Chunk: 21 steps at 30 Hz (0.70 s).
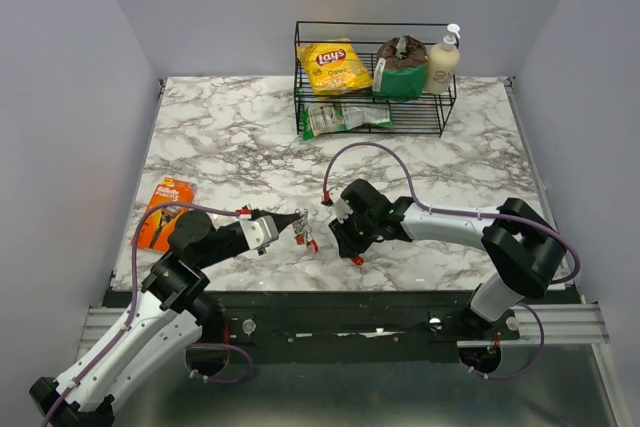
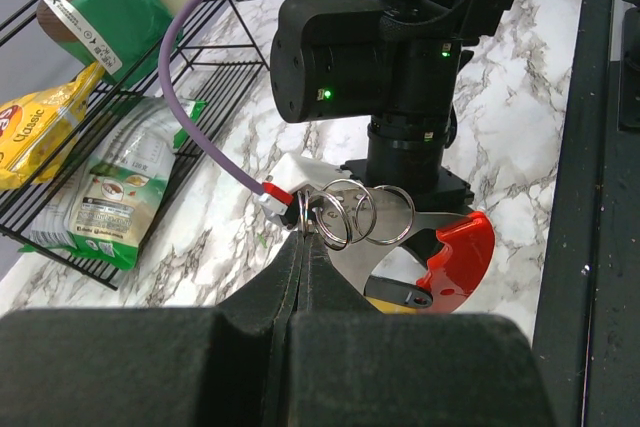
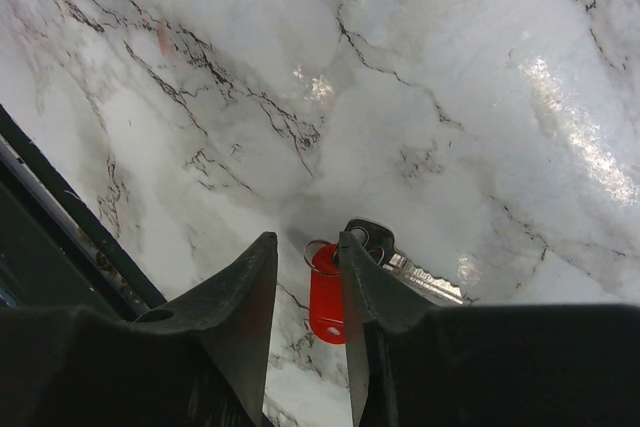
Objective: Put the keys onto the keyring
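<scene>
In the left wrist view my left gripper [image 2: 303,239] is shut on a thin ring of the keyring [image 2: 350,215] bunch. The bunch's silvery flat piece [image 2: 392,247] and red oval loop [image 2: 462,257] hang just past the fingertips. From above, that gripper [image 1: 290,226] holds the bunch [image 1: 303,231] over the table's near middle. My right gripper [image 1: 347,243] points down close beside it. Its jaws [image 3: 306,242] stand apart over a metal key [image 3: 420,272] lying on the marble. The key's red tag [image 3: 326,297] shows between the fingers, and the right finger [image 3: 365,287] covers part of the key's head.
A black wire rack [image 1: 372,97] at the back holds a yellow chips bag [image 1: 334,67], a green bag [image 1: 400,72] and a lotion bottle [image 1: 442,62], with a green pack [image 1: 345,119] below. An orange razor pack [image 1: 165,209] lies at the left. The table's near edge [image 1: 330,292] is close below both grippers.
</scene>
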### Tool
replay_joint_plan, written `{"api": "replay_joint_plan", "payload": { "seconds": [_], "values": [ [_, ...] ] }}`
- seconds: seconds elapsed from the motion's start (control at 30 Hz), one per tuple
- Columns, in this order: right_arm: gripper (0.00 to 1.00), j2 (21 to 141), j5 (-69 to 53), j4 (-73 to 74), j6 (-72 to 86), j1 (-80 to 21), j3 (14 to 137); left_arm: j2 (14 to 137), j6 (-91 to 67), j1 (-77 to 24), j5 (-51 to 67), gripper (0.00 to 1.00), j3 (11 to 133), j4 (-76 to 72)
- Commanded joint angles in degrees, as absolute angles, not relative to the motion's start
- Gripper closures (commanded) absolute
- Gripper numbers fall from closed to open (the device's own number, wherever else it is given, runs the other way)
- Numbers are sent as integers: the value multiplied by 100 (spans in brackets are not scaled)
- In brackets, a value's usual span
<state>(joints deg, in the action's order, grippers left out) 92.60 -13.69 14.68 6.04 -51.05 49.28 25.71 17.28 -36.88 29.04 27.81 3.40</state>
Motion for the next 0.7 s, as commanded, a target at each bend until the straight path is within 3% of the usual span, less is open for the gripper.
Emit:
{"api": "replay_joint_plan", "payload": {
  "seconds": [0.0, 0.3, 0.5, 0.67],
  "values": [
    [61, 9334, -1100, 1582, 668, -5133, 4878, 2540, 1687, -3700, 2804, 100, 2786, 246],
    [62, 9369, -879, 1749, 729, -5133, 5001, 2531, 1705, -3700, 2786, 100, 2786, 255],
    [82, 9352, -730, 1784, 817, -5142, 5045, 2514, 1714, -3700, 2777, 100, 2777, 264],
    [89, 9325, -659, 1828, 852, -5142, 5168, 2522, 1696, -3700, 2768, 100, 2786, 272]
  ]
}}
